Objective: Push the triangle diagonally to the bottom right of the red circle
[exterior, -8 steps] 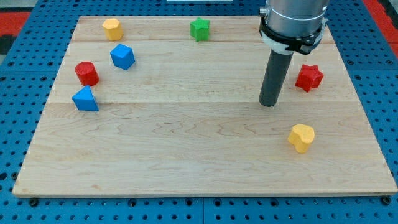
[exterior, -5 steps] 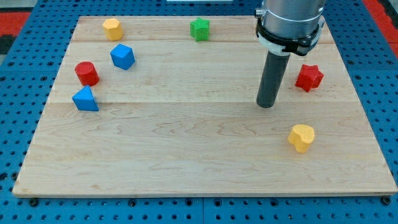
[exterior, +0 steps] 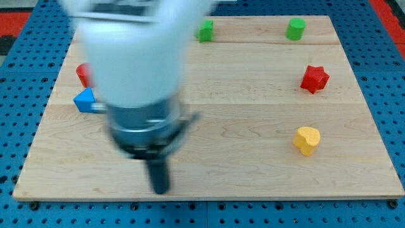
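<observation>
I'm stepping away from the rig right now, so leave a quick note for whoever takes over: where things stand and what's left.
My tip sits low near the view's bottom edge of the board, left of centre, touching no block; there is no claw.
The blue triangle lies at the view's left, just below the red circle. The blurred arm partly hides both.
Done: nothing visible; the triangle is not at the circle's bottom right.
Left: bring my tip to the triangle and push it toward the view's right until it sits diagonally below-right of the circle.
</observation>
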